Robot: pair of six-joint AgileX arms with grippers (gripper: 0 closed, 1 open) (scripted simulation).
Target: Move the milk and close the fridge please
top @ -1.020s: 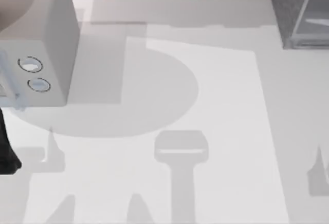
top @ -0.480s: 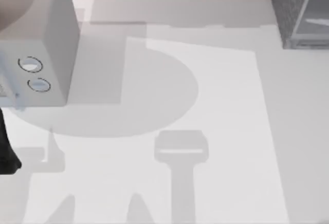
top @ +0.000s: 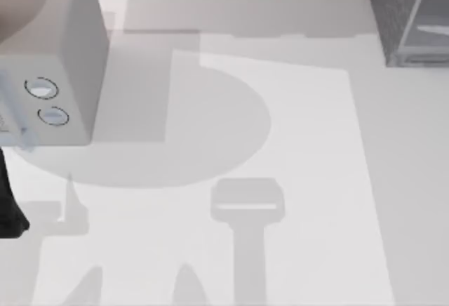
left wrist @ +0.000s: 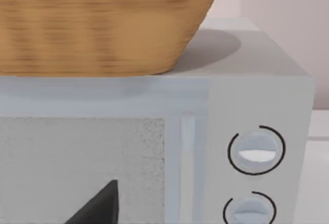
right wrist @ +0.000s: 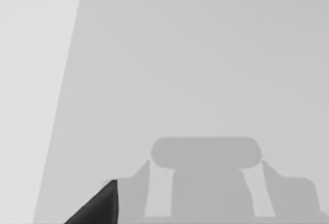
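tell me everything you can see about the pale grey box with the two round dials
The pale grey box stands upright on the table at the top view's far left, its front partly cut off by the picture's edge. It looks smooth and matte. The left wrist view shows its front: a speckled grey window panel, a pale vertical strip beside it, and two round dials one above the other. A woven tan basket sits on its flat top.

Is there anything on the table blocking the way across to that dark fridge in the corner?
Nothing visible does. The table between the pale dial box at left and the fridge at far right carries only shadows.
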